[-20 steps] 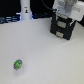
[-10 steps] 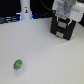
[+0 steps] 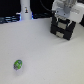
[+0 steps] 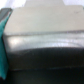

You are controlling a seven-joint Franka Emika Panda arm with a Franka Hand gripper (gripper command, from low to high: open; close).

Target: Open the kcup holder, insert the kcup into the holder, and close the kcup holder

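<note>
The gripper [image 3: 62, 21] is right at the top front of the kcup holder [image 3: 64, 31], the black box with two drawers. The white arm hides the fingers, so I cannot tell if they are wide, narrow or holding a handle. The wrist view is too close and blurry to help; it shows only a pale panel, a dark, shiny surface [image 4: 45, 47] and a teal edge [image 4: 4, 45].

The kcup [image 3: 18, 64], the little green pod, lies on the white table [image 3: 45, 55], far from the gripper and not touched. A white column with blue lights stands well off to the side of the gripper.

The step in hand looks like opening a drawer. To do it well, the fingers should hook the pale handle slot and pull straight out, slow and level, so the box does not slide or tip.

Compared with a second ago, the arm is in almost the same spot over the box. The pod has not moved, and no drawer looks pulled out yet.
</note>
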